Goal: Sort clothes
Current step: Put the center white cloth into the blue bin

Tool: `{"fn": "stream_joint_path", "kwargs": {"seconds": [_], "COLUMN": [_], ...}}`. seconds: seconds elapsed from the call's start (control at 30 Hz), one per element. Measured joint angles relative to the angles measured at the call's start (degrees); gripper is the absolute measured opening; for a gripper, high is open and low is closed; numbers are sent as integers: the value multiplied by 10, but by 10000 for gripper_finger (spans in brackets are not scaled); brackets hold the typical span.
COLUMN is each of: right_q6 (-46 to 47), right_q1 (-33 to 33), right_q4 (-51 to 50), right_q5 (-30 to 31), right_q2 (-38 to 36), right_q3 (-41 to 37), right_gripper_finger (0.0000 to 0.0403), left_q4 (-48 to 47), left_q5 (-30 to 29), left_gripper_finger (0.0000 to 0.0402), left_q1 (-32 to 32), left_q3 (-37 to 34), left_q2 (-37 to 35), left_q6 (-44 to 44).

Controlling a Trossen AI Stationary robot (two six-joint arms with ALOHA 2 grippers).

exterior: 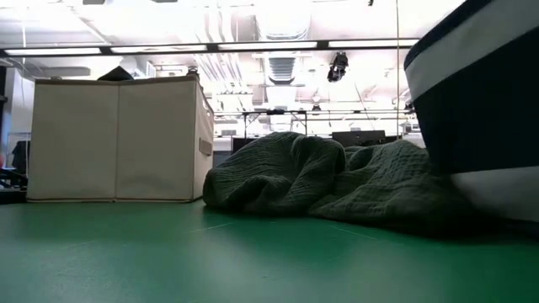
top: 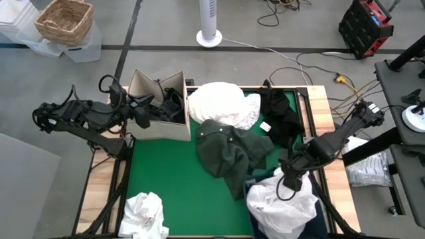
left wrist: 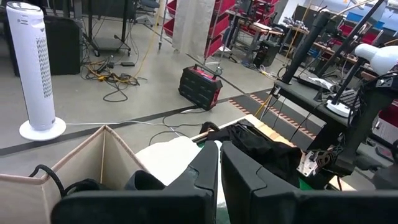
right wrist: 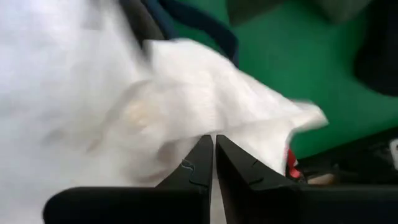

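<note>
Green mat [top: 172,192] on wooden table [top: 332,106]; concrete floor [top: 166,23].

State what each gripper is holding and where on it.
The right gripper is shut over the white garment in the navy bin; an actual pinch cannot be told. The left gripper is shut above the beige box, holding nothing.

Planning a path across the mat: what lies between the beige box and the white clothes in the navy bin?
In the high view, a dark green garment lies between the beige box and the white clothes in the navy bin; the rest is bare green mat.
</note>
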Motion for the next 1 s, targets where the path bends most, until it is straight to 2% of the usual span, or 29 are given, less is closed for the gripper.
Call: {"fn": "stream_joint_path", "kwargs": {"seconds": [0.27,0.43,0.77,1.0], "right_q6": [2,-13,-7,-81], "right_q1": [0,4,97,130], "right_q4": [-20,-4,95,201], "right_q5": [33,-23,-23,-24], "right_q2": [-1,15,89,172], "right_q3": [65,76,52,24], "right_gripper_finger": [12,12,12,12], "left_q4": [0,0,0,0], "left_q5": [-1,-1,-1,-2], "left_gripper_finger": [0,0,0,0], "left_q1": [0,0,0,0], "left_q3": [0,0,0,0], "left_q2": [0,0,2,9], "left_q6": [2,2,4,4]}}
